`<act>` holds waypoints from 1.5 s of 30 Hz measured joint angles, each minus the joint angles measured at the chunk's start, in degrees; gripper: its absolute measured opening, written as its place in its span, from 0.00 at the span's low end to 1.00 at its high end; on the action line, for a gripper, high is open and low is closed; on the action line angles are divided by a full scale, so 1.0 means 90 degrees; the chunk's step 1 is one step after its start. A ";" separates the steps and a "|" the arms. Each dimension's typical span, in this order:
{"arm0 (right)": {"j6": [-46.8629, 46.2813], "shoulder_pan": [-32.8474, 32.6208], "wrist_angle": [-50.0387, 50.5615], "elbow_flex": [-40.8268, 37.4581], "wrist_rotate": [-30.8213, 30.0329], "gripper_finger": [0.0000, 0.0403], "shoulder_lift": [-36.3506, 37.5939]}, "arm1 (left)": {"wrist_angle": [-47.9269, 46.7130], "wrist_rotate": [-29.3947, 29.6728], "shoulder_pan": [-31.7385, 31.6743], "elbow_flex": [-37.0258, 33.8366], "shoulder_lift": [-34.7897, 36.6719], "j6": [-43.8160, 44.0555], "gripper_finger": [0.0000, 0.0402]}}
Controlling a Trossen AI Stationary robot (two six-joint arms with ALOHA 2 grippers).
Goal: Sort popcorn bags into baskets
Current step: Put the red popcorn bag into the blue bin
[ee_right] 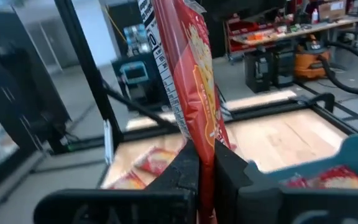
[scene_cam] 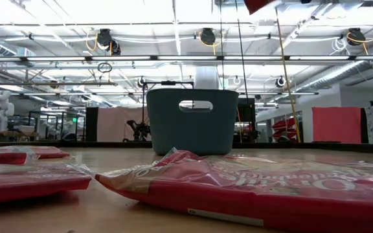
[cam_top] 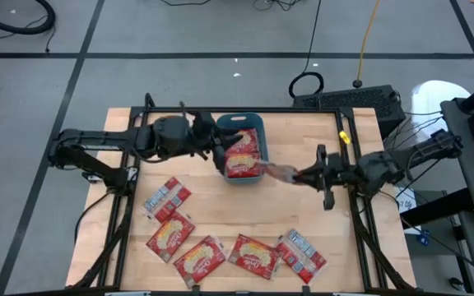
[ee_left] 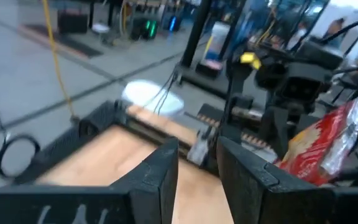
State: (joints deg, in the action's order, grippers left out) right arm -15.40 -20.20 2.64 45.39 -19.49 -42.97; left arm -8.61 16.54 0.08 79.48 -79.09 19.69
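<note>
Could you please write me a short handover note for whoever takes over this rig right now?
Right tool: shut on a popcorn bag, held in the air just right of the teal basket, not yet over it.
Left tool: partly open and empty, above the basket's left side.
Done: at least one bag already lies in the basket.
Left: drop the held bag in, then collect five bags along the table's near edge, from the silver-backed one on the left to the one on the right.
</note>
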 joint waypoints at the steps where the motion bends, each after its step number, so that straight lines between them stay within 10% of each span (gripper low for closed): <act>1: -0.0018 0.0116 -0.0055 0.0000 0.0143 0.02 0.0045 | 0.0138 -0.0097 -0.0084 0.0002 -0.0023 -0.0137 0.29; 12: -0.0542 0.1433 -0.1495 -0.0002 0.1824 0.02 -0.0059 | 0.1067 -0.2365 -0.0827 -0.0004 -0.0053 -0.0629 0.49; 22: -0.0204 0.2046 -0.3451 -0.0002 0.2017 0.02 -0.0653 | 0.1605 -0.3654 -0.0875 -0.0002 -0.0044 -0.0598 0.67; 39: -0.0564 0.2470 -0.5912 -0.0002 0.2808 0.02 -0.2482 | 0.1682 -0.3712 -0.0729 -0.0002 -0.0049 -0.0282 0.56; 45: -0.0556 0.2781 -0.6044 -0.0005 0.3285 0.03 -0.2601 | 0.1279 -0.2762 -0.0617 -0.0002 -0.0049 -0.0729 0.56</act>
State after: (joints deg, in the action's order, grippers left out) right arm -20.41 4.82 -51.76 45.34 10.07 -66.38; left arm 2.91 -8.32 -5.48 79.46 -79.53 13.13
